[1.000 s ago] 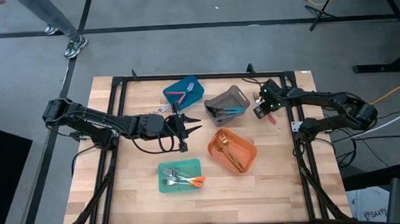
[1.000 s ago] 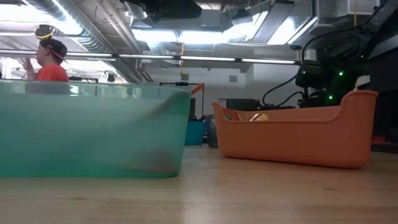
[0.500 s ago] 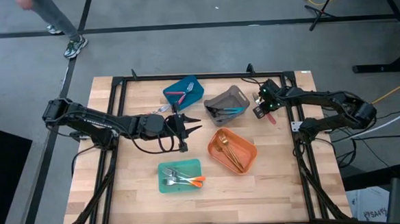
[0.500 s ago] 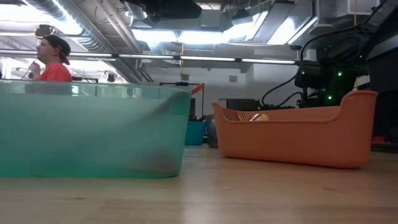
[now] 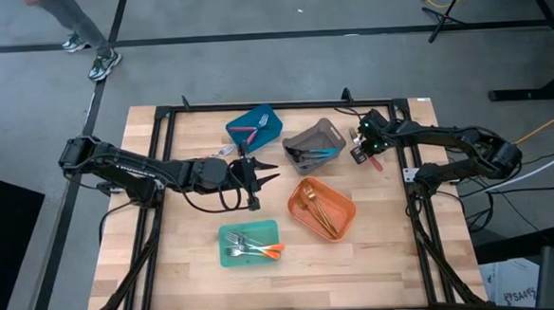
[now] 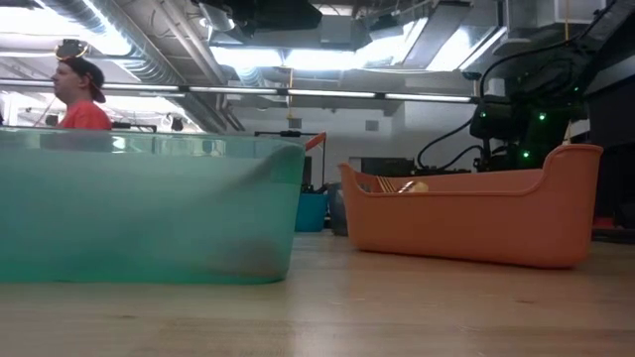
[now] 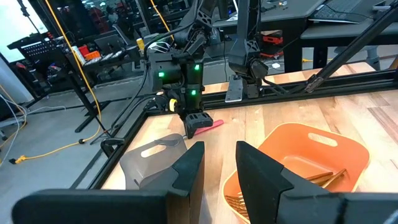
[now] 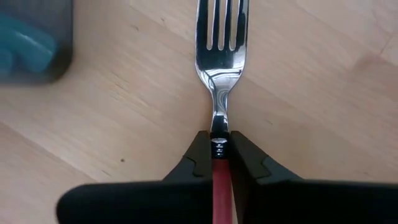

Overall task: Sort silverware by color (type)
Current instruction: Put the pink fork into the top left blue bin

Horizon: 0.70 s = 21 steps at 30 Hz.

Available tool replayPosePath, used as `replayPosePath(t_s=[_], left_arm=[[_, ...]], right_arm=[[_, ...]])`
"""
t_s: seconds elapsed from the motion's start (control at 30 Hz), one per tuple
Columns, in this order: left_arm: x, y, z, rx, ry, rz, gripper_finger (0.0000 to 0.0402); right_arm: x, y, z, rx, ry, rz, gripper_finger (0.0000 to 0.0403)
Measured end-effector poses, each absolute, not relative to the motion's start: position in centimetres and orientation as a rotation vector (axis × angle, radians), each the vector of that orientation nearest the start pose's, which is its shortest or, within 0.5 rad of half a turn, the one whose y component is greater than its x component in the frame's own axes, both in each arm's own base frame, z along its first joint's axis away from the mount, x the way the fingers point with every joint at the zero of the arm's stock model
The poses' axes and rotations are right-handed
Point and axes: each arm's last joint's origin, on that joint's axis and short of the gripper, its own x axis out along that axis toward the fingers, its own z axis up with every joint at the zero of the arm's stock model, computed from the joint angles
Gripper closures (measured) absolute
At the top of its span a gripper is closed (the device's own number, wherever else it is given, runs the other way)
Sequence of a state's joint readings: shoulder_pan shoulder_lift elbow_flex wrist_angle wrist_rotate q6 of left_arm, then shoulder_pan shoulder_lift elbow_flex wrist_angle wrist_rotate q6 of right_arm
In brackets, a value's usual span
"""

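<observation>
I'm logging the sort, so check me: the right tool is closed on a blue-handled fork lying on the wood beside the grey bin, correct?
Not quite. The fork in the right tool has a red handle, not a blue one; the right wrist view shows it between the closed fingers. The rest holds: it lies on the wood beside the grey bin, as the high view shows.

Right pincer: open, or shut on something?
Shut: the right pincer pinches the red-handled fork where handle meets neck, above the table.
</observation>
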State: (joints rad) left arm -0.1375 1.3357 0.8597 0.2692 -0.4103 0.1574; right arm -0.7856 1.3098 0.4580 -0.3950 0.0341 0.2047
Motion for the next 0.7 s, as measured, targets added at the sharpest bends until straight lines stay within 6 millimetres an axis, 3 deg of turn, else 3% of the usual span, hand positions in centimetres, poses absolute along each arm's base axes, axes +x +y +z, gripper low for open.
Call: replayPosePath(t_s=[0.33, 0.7], left_arm=[[29.5, -2.9, 28.2, 0.212, 0.221, 0.256, 0.0316], [29.5, -2.9, 28.2, 0.212, 0.221, 0.256, 0.0315]], right_arm=[[14.2, -14.3, 13.8, 0.640, 1.123, -0.834, 0.0397], [16.9, -17.1, 20.0, 0.558, 0.968, -0.831, 0.0398]])
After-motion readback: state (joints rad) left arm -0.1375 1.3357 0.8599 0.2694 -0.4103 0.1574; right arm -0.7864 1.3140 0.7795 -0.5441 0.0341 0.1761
